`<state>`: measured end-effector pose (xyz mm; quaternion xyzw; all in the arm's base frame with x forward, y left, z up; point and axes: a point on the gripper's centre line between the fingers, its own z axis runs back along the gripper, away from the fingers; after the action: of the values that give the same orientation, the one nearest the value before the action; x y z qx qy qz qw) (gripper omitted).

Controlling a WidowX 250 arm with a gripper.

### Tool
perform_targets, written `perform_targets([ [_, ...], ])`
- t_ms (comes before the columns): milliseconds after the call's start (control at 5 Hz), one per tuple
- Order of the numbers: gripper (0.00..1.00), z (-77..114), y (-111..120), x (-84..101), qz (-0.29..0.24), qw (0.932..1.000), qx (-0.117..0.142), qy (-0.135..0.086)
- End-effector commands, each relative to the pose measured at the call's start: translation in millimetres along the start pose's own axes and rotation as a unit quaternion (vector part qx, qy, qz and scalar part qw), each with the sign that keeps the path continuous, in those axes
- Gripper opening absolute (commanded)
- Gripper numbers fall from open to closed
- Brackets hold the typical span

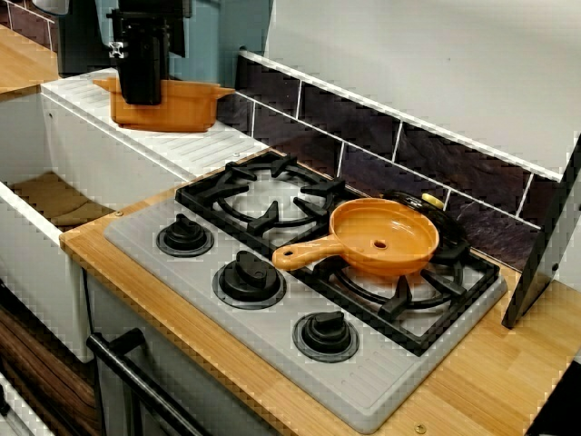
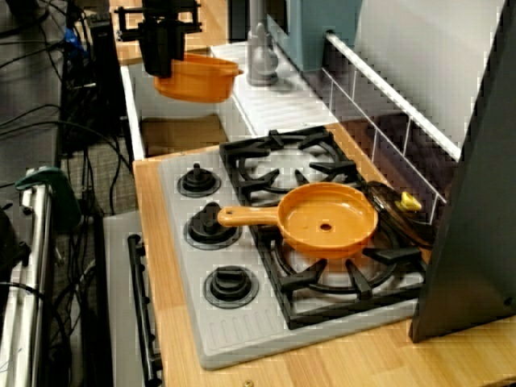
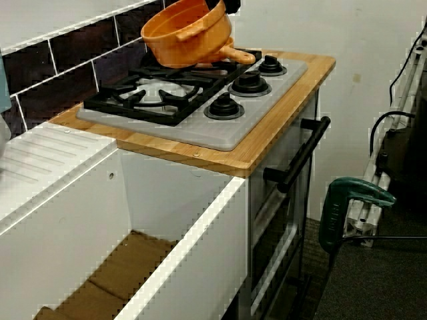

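The black claw (image 1: 141, 94) is clamped on the rim of a deep orange two-handled pot (image 1: 177, 109), its fingers (image 2: 161, 66) straddling the pot's wall in the view from the stove end. In the view from the sink end, the pot (image 3: 187, 33) hangs tilted in the air and rests on nothing. It sits above the white sink basin, at the sink end of the wooden surface (image 1: 508, 363). As far as the pictures show, the grasp and the raising are done and no setting down has happened. Beside the white ribbed draining board lies the white sink basin (image 1: 36, 136) with a brown floor, and a grey tap (image 2: 260, 56) stands near the back wall. On the grey hob (image 1: 363, 381), a shallow orange frying pan (image 1: 381, 238) lies on the black grate of the burner toward the surface's far end, its handle pointing at the three black knobs (image 1: 247, 277) along the front edge. A small yellow object (image 1: 434, 201) shows behind the pan, by the dark tiles.
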<state>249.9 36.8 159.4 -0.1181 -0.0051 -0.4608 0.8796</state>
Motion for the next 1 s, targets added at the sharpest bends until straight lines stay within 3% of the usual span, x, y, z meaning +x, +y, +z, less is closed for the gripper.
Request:
perform_targets([
  [0, 0.00, 21.3, 15.0, 1.6, 0.000, 0.9994, -0.036, -0.003],
  [200, 0.00, 25.7, 16.5, -0.5, 0.002, 0.9978, -0.066, 0.004],
  [800, 0.00, 29.2, 24.0, -2.8, -0.002, 0.9924, -0.123, 0.007],
])
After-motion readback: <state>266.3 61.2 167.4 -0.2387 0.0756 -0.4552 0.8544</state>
